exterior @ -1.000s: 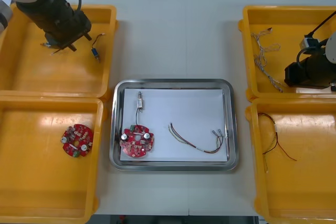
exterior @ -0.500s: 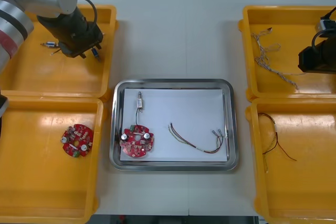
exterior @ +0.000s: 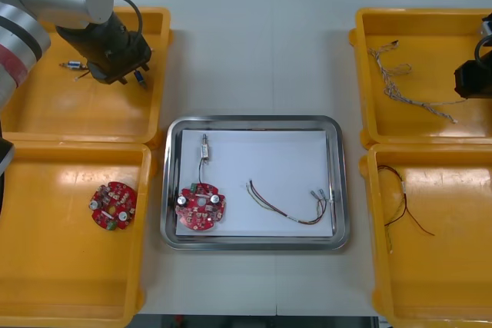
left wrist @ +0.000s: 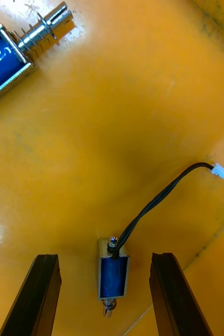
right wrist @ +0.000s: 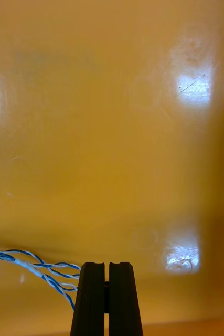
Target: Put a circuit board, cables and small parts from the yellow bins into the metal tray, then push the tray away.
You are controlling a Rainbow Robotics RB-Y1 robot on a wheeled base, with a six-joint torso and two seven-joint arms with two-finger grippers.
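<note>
Upper left: left gripper was held over small metal part, fingers spread for grasping; right gripper clamped on cable.

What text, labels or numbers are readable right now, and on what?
None readable.
Circuit board in the metal tray: any print too small to read.
Small metal part between the left pincer's open fingers: blue body, no label.
Blue and white cable held by the right pincer: no tag.
</note>
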